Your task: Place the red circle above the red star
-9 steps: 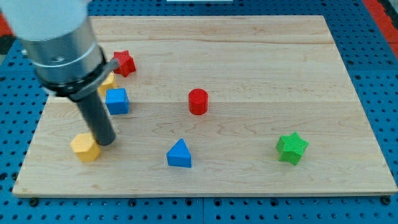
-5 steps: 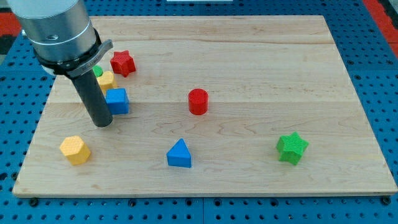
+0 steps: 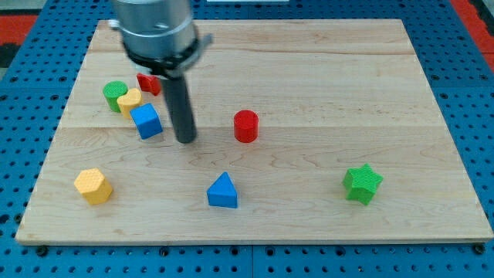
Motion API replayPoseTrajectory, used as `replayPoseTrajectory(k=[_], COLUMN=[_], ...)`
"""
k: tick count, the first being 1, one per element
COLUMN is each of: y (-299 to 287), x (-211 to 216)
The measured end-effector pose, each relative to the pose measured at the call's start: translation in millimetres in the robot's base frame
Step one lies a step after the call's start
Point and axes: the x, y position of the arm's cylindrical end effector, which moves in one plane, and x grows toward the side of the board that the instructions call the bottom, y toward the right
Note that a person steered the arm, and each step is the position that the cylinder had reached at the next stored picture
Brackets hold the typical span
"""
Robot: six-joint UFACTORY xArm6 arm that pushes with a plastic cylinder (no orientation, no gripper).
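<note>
My tip (image 3: 185, 140) rests on the wooden board (image 3: 324, 69) between the blue cube (image 3: 147, 121) and the red circle (image 3: 246, 126), touching neither. The red star (image 3: 147, 83) sits up-left, partly hidden behind the rod. I have no fingers, only 1 bare rod. No writing is readable anywhere.
</note>
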Motion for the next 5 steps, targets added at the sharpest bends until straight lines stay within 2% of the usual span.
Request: replayPoseTrajectory(k=[1, 4, 5], y=[58.8, 82.4, 94.4], x=[4.9, -122.7, -139.2])
